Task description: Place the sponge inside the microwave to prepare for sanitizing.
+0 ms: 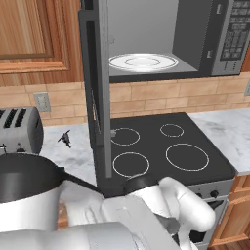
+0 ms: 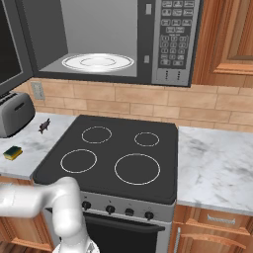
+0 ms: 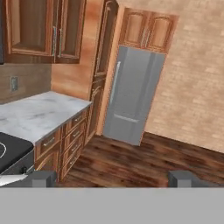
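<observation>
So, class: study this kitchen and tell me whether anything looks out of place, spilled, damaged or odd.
Nothing is spilled or broken. The microwave hangs wide open above the stove with its glass plate bare. The sponge sits near the counter's front edge, and a small dark spiky object lies oddly beside the toaster.

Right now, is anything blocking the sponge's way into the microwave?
Nothing visible does. The sponge lies on the counter left of the stove, in front of the toaster. The microwave above stands with its door swung wide open, and its glass plate is bare.
</observation>
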Robot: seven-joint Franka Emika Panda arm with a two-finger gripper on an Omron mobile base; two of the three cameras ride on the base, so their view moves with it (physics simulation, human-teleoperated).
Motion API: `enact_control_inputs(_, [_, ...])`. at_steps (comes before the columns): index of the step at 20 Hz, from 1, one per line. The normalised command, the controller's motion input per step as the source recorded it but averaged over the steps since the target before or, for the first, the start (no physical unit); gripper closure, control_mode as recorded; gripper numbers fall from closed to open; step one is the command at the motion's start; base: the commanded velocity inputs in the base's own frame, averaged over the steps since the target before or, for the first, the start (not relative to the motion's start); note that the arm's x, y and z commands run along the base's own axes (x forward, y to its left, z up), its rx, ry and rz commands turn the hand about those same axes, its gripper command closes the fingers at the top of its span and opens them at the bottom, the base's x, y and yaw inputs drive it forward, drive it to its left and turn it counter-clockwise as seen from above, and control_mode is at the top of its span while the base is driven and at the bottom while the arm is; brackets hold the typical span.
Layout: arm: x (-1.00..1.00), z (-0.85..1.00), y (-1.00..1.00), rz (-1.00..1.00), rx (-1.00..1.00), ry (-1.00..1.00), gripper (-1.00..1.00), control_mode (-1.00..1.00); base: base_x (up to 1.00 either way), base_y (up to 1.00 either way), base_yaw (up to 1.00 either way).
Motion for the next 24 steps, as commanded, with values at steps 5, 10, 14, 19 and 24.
enact_control_inputs(5, [-0.55,0.00,-0.76,0.16,0.61,0.09,-1.00,-1.00,0.00,0.00,0.00])
enact_control_inputs(10, [-0.69,0.00,-0.37,0.13,0.46,0.09,-1.00,-1.00,0.00,0.00,0.00])
enact_control_inputs(14, [-0.79,0.00,-0.22,0.11,0.37,0.05,-1.00,-1.00,0.00,0.00,0.00])
enact_control_inputs(19, [-0.47,0.00,-0.51,0.10,0.41,0.11,-1.00,-1.00,0.00,0.00,0.00])
enact_control_inputs(24, [0.00,0.00,-0.99,0.04,0.59,0.18,-1.00,-1.00,0.00,0.00,0.00])
